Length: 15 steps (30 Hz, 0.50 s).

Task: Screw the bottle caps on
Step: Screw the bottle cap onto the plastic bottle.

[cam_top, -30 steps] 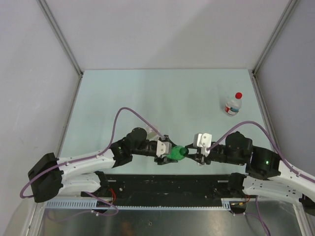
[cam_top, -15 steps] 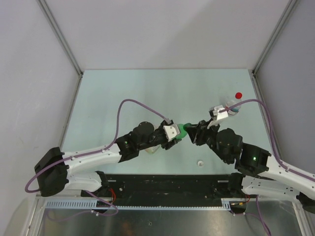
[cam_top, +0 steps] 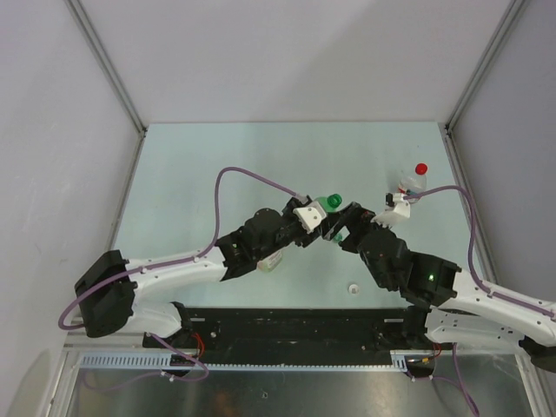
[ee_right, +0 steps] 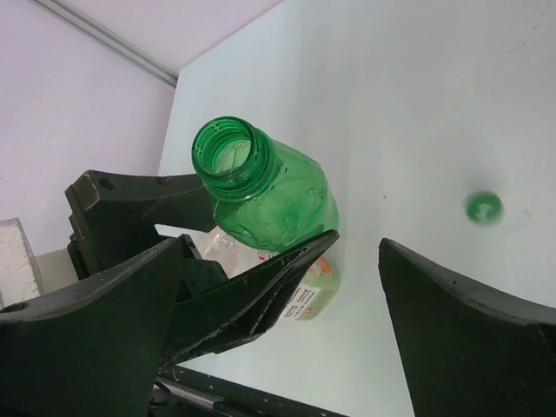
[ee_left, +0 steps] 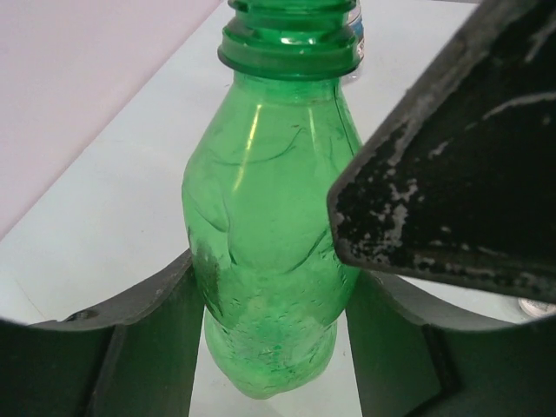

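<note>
On the overhead view my left arm [cam_top: 165, 274] reached from the lower left toward the centre of the pale green table [cam_top: 200, 165]. Partly hidden beneath its wrist sat the wider clear plastic bottle with an orange label [cam_top: 270, 261]. Just right of that, the left gripper [ee_left: 274, 304] was clamped on the translucent green plastic bottle [cam_top: 329, 202], with 1 finger pressed against each side of the body, as the left wrist camera showed. The bottle was tilted and its threaded neck [ee_right: 226, 152] was open, uncapped.

Right beside the bottle, at centre frame, was the right gripper [ee_right: 359, 261]. Its 2 fingers were spread wide apart with the green bottle and part of the left gripper showing between them in the right wrist view. In the left wrist view 1 of those fingers [ee_left: 452, 174] loomed in front of the bottle's right shoulder.

The small round green plastic cap [ee_right: 483, 207] lay alone on the table at the right of the right wrist view, well apart from the green bottle. I could not pick it out from overhead. The small round white plastic cap [cam_top: 354, 287] lay on the table at the lower centre of the overhead view, between the 2 arms. Furthest right, toward the upper right of the table, the small round red plastic cap [cam_top: 421, 168] sat on top of the small clear plastic bottle [cam_top: 408, 183], which the right arm [cam_top: 486, 300] partly covered at its wrist.
</note>
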### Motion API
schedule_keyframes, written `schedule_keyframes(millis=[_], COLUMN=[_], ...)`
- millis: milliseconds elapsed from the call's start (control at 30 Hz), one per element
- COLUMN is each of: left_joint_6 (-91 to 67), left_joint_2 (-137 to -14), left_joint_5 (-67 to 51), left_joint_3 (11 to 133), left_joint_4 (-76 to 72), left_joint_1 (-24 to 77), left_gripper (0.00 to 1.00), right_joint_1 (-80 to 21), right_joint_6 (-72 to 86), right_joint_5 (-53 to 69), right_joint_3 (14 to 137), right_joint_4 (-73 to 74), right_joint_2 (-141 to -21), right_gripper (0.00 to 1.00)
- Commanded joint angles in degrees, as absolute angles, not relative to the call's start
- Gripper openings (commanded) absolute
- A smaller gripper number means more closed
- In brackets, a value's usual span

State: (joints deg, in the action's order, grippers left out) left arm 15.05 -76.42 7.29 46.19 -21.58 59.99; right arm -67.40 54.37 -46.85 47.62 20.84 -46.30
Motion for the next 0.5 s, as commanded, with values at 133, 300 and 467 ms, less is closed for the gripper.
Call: schedule_keyframes(millis=[133,300,467], left_joint_6=[10.48,7.37,4.09], left_joint_2=[-77.41,-76.49,-73.57], left_joint_5=[8.31,6.54,1.6], left_joint_3=[47.81,46.03,44.0], left_joint_4=[-27.98,-28.57,-29.6], left_joint_1=[60.01,59.58,58.39], left_gripper=[0.0,0.0,0.0], right_joint_1=[-68.65,-68.46,-66.69], right_joint_6=[48.31,44.63,43.38], right_joint_5=[-44.19,-44.11,-49.21], right_joint_3=[47.37,47.37,47.37], right_joint_4=[19.49,21.44,22.23], right_joint_2=[-43.38,-39.13,-35.13], right_gripper=[0.99,0.99,0.99])
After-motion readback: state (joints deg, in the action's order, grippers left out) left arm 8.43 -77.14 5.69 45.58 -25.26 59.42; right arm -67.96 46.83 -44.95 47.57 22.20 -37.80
